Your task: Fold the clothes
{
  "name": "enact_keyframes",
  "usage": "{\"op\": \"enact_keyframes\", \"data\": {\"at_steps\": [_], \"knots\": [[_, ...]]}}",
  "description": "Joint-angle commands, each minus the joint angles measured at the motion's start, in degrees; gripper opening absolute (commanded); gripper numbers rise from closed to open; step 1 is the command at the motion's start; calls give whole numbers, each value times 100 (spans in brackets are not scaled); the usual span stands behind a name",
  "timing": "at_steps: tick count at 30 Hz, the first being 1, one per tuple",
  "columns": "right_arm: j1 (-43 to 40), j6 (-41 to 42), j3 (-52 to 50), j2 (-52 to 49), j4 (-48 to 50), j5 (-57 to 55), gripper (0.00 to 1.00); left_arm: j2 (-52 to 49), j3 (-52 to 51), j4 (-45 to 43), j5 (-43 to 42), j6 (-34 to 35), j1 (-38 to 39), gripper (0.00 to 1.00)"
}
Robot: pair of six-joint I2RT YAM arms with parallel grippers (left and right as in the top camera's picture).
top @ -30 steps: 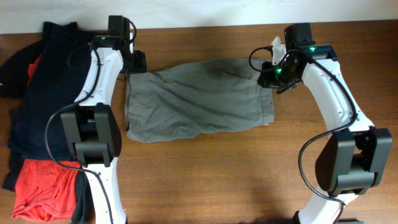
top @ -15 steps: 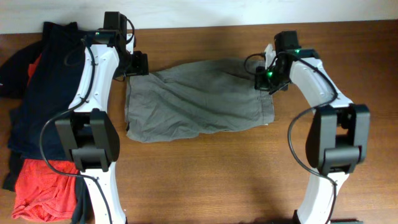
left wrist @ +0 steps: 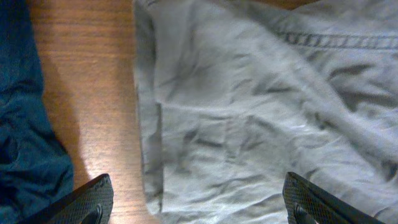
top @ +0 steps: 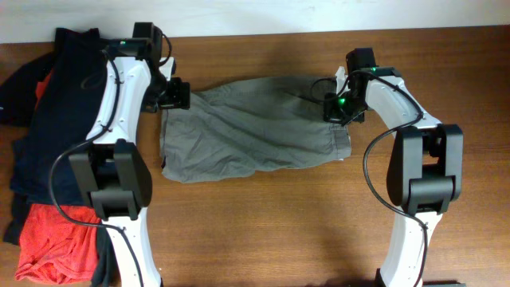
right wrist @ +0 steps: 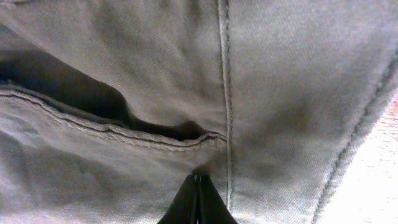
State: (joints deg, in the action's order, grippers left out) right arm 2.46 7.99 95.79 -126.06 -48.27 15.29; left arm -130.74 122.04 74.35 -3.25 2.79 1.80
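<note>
- On table [top: 279, 227] centre: shorts [top: 255, 131] lie flat, wrinkled, same spot as 1 s ago.
- My R gripper [top: 340, 108] has come down onto the waistband corner. Jaws were part open, now pressed together at the pocket seam.
- My L gripper [top: 173, 94] is spread wider, over the shorts' left edge.

In the overhead view, the navy garment [top: 56, 119] runs off the left edge of the frame and hides much of the orange-red garment [top: 49, 237]. In the right wrist view, the shorts [right wrist: 280, 74] run past the top and left edges. Whether the closed right gripper [right wrist: 198, 182] at bottom centre pinches cloth cannot be told.
</note>
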Motion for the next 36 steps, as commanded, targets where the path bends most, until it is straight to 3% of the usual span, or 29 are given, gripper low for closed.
{"op": "enact_keyframes", "data": {"at_steps": [1, 3, 7, 21, 24, 26, 29, 31, 36], "knots": [[52, 44, 85, -98, -31, -52, 4, -129, 68, 107, -323, -201, -332, 87], [55, 44, 85, -98, -28, -50, 4, -247, 68, 160, -1025, -682, -542, 87], [52, 44, 85, -98, -31, -52, 4, -527, 68, 157, -1637, -1075, -693, 87], [52, 46, 85, -98, -44, -55, 4, -1357, 68, 267, -2087, -1213, -669, 86], [52, 46, 85, -98, -39, -52, 4, -1368, 68, 273, -2308, -1165, -553, 76], [52, 46, 85, -98, -48, -52, 4, -1368, 68, 269, -2312, -1104, -435, 64], [52, 46, 85, -98, -83, -52, 4, -1368, 68, 221, -2312, -1099, -258, 18], [52, 46, 85, -98, -101, -52, 4, -1368, 68, 173, -2293, -942, -243, 1], [52, 46, 85, -98, -214, -50, 4, -1366, 70, 227, -2293, -817, -404, 1]]}}
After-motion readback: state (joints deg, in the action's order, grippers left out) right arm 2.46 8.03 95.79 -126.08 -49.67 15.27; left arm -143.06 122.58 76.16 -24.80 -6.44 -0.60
